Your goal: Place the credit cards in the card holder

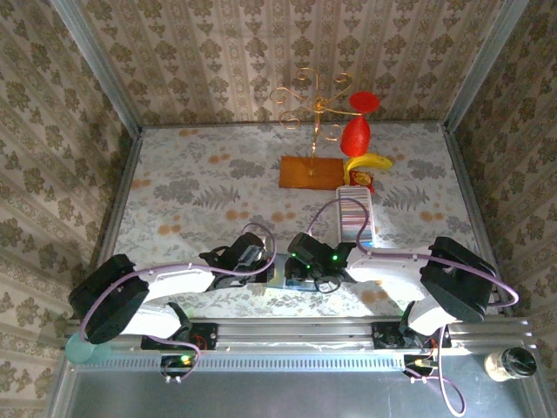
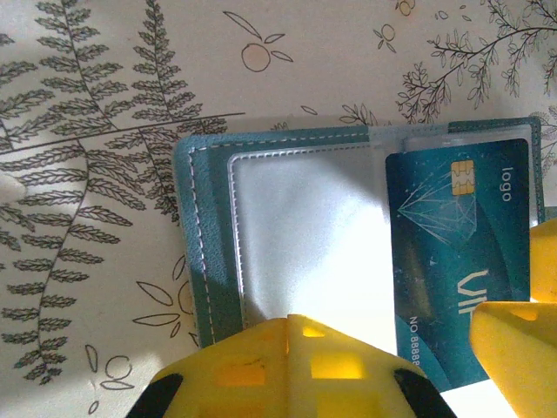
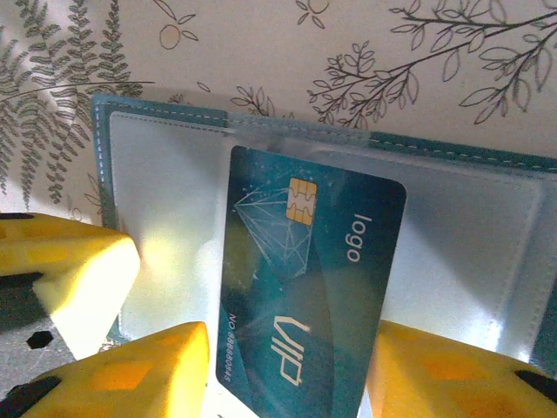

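Note:
The teal card holder (image 2: 204, 252) lies open on the patterned cloth, its clear pockets facing up. A dark blue credit card (image 3: 305, 279) with a gold chip and "VIP" print lies over the holder's middle, chip end at the pocket (image 3: 296, 135); whether it is under the plastic I cannot tell. My right gripper (image 3: 291, 348) is open, its yellow fingers (image 3: 165, 370) flanking the card's near end with slim gaps. My left gripper (image 2: 300, 320) is shut, its tips resting on the holder's left clear pocket. In the top view both grippers (image 1: 265, 266) (image 1: 300, 268) meet over the holder near the front edge.
A long white tray (image 1: 340, 209) with more pale cards stands behind the right arm. Further back are a gold wire stand on an orange board (image 1: 312, 170), a red goblet (image 1: 355, 131) and a banana (image 1: 370, 162). A jar (image 1: 509, 363) sits off the table, front right.

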{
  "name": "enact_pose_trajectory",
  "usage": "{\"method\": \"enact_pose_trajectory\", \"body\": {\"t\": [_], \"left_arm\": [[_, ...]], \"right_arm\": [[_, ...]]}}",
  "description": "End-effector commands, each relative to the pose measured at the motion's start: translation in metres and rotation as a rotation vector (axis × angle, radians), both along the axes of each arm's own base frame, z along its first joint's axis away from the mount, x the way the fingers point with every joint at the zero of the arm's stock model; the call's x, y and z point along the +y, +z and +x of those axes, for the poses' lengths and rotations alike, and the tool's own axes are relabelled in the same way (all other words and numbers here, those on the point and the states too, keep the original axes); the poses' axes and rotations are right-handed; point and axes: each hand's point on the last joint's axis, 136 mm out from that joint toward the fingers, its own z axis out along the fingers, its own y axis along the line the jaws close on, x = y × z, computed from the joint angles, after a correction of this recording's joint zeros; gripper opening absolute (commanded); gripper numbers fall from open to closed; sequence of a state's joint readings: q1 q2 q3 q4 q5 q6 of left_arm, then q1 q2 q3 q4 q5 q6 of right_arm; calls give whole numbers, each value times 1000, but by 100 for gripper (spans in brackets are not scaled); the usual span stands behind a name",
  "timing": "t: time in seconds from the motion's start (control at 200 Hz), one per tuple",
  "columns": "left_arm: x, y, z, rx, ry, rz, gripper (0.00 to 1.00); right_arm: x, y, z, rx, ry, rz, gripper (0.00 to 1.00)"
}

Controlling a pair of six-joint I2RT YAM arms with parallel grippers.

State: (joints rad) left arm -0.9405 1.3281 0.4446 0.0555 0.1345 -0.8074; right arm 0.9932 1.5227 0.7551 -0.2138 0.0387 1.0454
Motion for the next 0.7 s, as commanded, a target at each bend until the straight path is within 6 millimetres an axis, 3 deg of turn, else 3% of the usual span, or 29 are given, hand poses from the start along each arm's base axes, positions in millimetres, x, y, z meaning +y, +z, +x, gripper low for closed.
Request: {"method": "enact_pose_trajectory", "body": {"t": [0.0,0.34,0.695], "left_arm": [[6,-10,-6,14,1,29,0],[5,-11,-8,15,0,28,0],[5,-10,-9,14,0,27,0]], "right_arm": [[-5,-2,1,-13,8,-57,49],[7,-9,-2,11,33,-53,43],[16,-3,-2,-4,52,-24,44]]}}
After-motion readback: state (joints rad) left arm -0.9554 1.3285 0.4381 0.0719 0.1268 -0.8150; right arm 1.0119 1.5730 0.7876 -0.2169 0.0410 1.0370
